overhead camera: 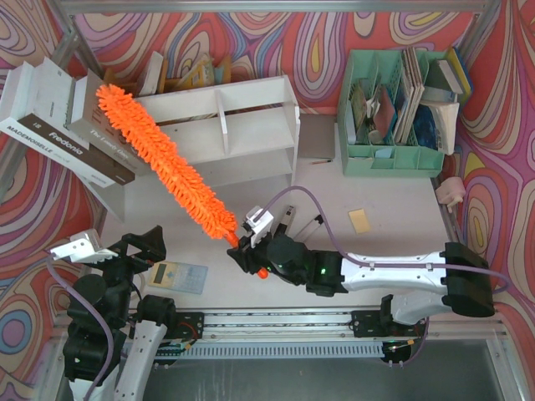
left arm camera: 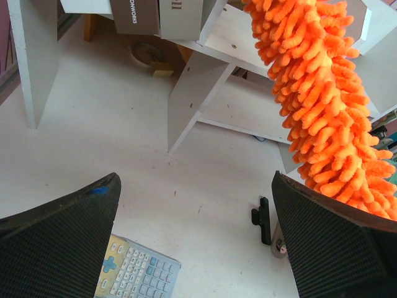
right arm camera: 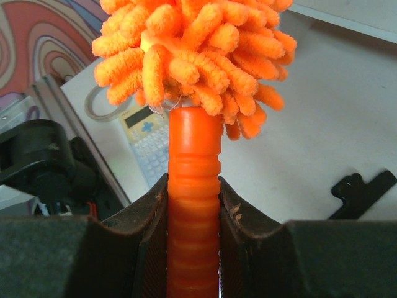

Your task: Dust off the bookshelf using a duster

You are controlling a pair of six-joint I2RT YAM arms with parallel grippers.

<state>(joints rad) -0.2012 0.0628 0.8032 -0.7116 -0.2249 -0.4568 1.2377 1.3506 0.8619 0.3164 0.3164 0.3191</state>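
The right gripper (right arm camera: 193, 208) is clamped on the duster (overhead camera: 159, 154) at its ribbed orange handle, 1 finger on each side, just below where the fluff begins; the handle's butt end pokes out on the near side of the fingers. From that grip, near the middle of the counter (overhead camera: 393, 238), the fluffy head runs diagonally up to the far left, crossing in front of the left part of the bookshelf (overhead camera: 251, 104), and its tip ends over the books (overhead camera: 63, 134) that lean at the shelf's left end. Whether the fluff touches shelf or books can't be told. The bookshelf sits at the far centre, white, with 2 tiers and upright dividers. The left gripper (left arm camera: 195, 186) hangs at the near left w/ its fingers wide apart and nothing between them, above a calculator (overhead camera: 178, 276) lying flat on the counter. A mint-green organiser (overhead camera: 393, 160) w/ papers stands at the far right, well apart from the shelf, and a small yellow note (overhead camera: 359, 220) lies on the counter near it.
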